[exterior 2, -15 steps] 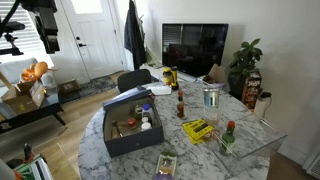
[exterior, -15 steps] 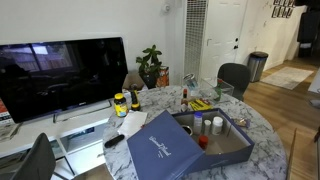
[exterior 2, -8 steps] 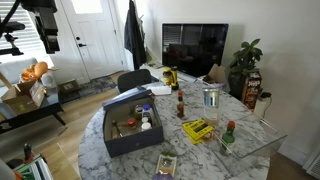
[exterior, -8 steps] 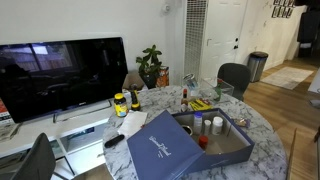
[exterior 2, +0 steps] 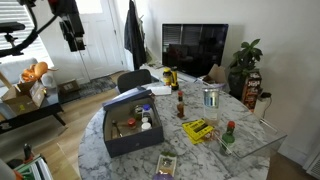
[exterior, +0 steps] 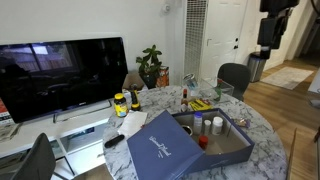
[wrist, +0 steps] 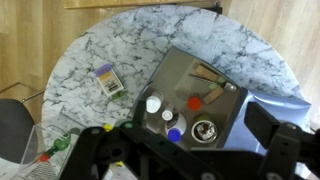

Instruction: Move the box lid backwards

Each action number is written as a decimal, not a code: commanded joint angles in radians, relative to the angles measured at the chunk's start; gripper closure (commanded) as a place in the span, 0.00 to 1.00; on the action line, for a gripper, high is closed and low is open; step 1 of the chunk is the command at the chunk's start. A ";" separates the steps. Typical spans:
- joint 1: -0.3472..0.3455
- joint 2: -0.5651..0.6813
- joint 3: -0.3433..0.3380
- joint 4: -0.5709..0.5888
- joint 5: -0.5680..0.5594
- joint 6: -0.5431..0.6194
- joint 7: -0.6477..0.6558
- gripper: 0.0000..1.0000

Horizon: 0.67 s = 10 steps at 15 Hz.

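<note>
The blue box lid [exterior: 160,148] leans tilted against the side of the open grey-blue box [exterior: 232,148] on the round marble table [exterior: 265,135]. It also shows in an exterior view [exterior 2: 130,98] and at the right of the wrist view [wrist: 302,108]. The box [exterior 2: 125,142] [wrist: 178,68] holds small bottles and jars. My gripper [exterior: 270,28] [exterior 2: 70,28] hangs high above and well apart from the table. In the wrist view its fingers [wrist: 190,160] are spread wide and empty, looking down on the box.
Sauce bottles [exterior 2: 180,104], a glass jar [exterior 2: 210,99], a yellow pack [exterior 2: 197,129] and a small card pack [exterior 2: 166,164] [wrist: 107,79] stand on the table. A TV [exterior: 60,75], a plant [exterior: 150,65] and a chair [exterior: 233,76] surround it.
The arm has moved further into both exterior views, toward the table. The box, lid and other things have not moved.
</note>
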<state>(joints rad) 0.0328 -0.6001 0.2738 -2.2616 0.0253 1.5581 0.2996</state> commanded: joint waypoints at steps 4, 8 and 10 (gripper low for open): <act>-0.005 0.445 0.098 0.201 0.038 0.041 0.022 0.00; 0.087 0.641 0.033 0.242 0.091 0.075 -0.092 0.00; 0.102 0.607 0.013 0.211 0.071 0.089 -0.059 0.00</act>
<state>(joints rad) 0.0895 0.0084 0.3325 -2.0520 0.0966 1.6485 0.2399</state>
